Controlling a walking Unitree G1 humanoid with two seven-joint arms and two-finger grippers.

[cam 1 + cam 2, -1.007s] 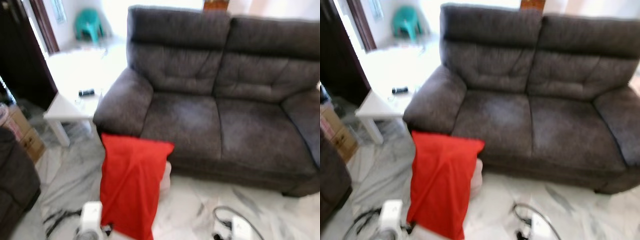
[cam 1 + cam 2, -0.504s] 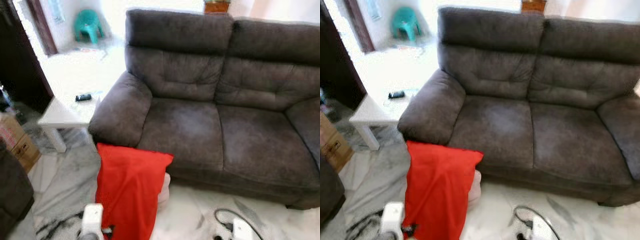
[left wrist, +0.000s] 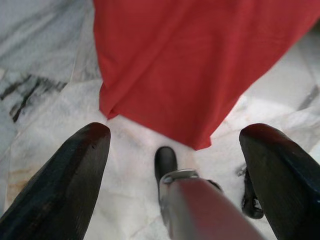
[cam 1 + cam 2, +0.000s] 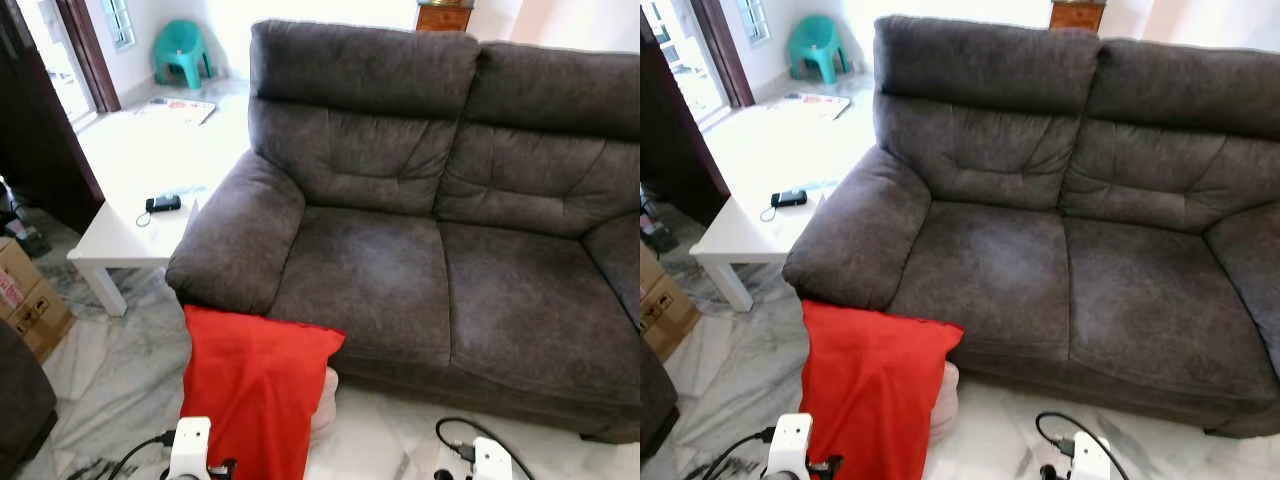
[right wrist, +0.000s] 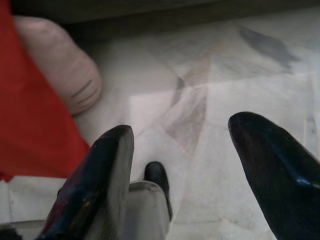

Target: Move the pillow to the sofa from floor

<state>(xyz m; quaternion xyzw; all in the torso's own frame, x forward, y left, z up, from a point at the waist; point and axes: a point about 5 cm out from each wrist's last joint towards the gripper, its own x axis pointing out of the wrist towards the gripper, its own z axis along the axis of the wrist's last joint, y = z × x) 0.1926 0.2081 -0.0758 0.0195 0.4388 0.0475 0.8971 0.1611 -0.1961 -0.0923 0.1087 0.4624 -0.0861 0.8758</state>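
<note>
One smooth red cloth pillow [image 4: 255,395] leans on one nubby grey two-seat sofa [image 4: 420,230]; my left gripper [image 3: 175,165] and right gripper [image 5: 187,165] gape, empty.

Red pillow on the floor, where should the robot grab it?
Probably by its lower corners. The red pillow stands leaning against the front of the sofa, its loose cover hanging down to the marble floor. The open left gripper and open right gripper hover low before it, so each could pinch a side edge from the front, then lift.
</note>
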